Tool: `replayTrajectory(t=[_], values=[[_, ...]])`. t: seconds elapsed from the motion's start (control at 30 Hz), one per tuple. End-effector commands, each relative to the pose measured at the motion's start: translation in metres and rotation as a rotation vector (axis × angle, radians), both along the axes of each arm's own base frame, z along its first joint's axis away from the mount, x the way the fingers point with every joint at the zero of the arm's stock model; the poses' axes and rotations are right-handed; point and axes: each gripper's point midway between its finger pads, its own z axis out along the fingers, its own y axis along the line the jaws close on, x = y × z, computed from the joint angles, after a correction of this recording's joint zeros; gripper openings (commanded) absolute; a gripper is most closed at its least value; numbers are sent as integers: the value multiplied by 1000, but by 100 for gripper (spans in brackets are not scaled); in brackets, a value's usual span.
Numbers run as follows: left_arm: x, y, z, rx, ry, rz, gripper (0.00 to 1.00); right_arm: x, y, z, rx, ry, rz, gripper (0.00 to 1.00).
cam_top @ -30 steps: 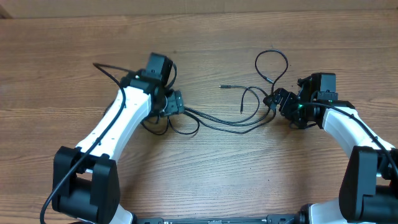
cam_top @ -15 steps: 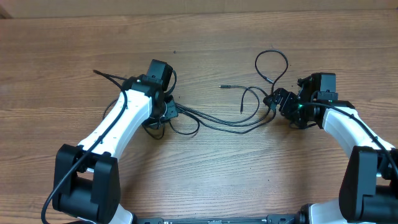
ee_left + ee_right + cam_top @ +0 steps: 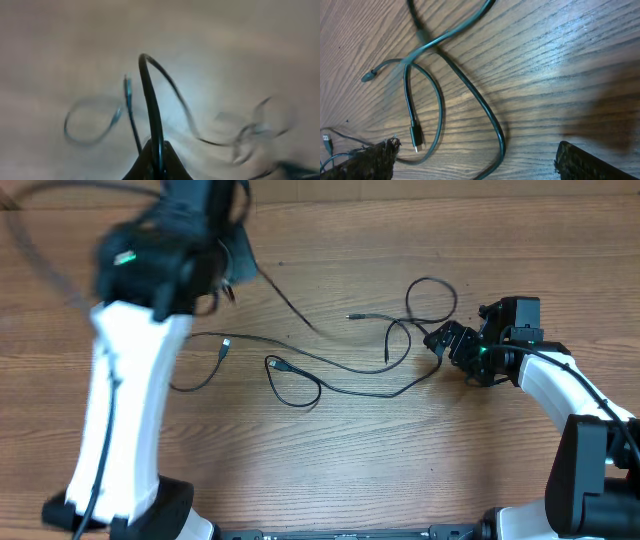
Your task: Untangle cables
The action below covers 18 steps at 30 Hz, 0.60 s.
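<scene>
**Black cords: grip state and take-hold points**

Wood-grain table [image 3: 330, 470] carries the cables [image 3: 350, 375], spread from 9 o'clock to 3 o'clock across the overhead view.

1. Nearest the robot, a small loop [image 3: 292, 383] lies just toward 7 o'clock of centre. One long strand runs from it toward 3 o'clock. A plug end [image 3: 224, 346] rests toward 9 o'clock.
2. At 3 o'clock the right gripper [image 3: 447, 343] sits low at the table, jaws spread to full width and gripping nothing. Its wrist view shows crossing strands and a loose plug [image 3: 416, 136] lying on the wood between the fingers.
3. Farther out, a round loop [image 3: 432, 293] lies toward 2 o'clock. A silver-tipped plug [image 3: 353, 317] lies toward 12 o'clock, apart from that loop.
4. Farthest, at 11 o'clock, the left gripper [image 3: 157, 156] is high above the table and blurred. Its jaws are fully closed on one held cord [image 3: 150, 100], which hangs down toward the table.

Handling, as a judgement:
- The cords look light, limp and thin, so a lifted cord will likely drag its neighbours at each crossing.
- Pinch the cord body just behind a plug. A mid-span grip may slide.
- The crossings beside the right gripper appear to be the main tangle. Which strand lies over which cannot be told.
</scene>
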Motion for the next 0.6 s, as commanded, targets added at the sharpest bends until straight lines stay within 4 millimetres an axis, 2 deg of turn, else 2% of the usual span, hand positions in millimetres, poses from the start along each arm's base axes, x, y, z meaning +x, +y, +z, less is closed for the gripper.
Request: replayTrajectory(t=[0.0,0.07,0.17,0.3,0.37,0.5,0.57], values=[[-20,14,82,-2,-232,-6,4,-1,-2,-4,-7,5,-2,100],[-30,16,111,-32,-319,-11,4,-1,-2,-4,-6,6,-2,100],[-41,18,132,-56,-383,-14,4,0,5,0,20,-15,41,100],[-47,19,139,-64,-402,-17,4,11,36,27,131,-209,276,100],[-47,13,138,-76,-396,-52,4,17,53,50,204,-351,398,100],[-49,3,137,-109,-387,-98,4,30,74,84,265,-551,525,100],[-49,-2,137,-127,-384,-122,4,33,87,93,262,-618,579,100]])
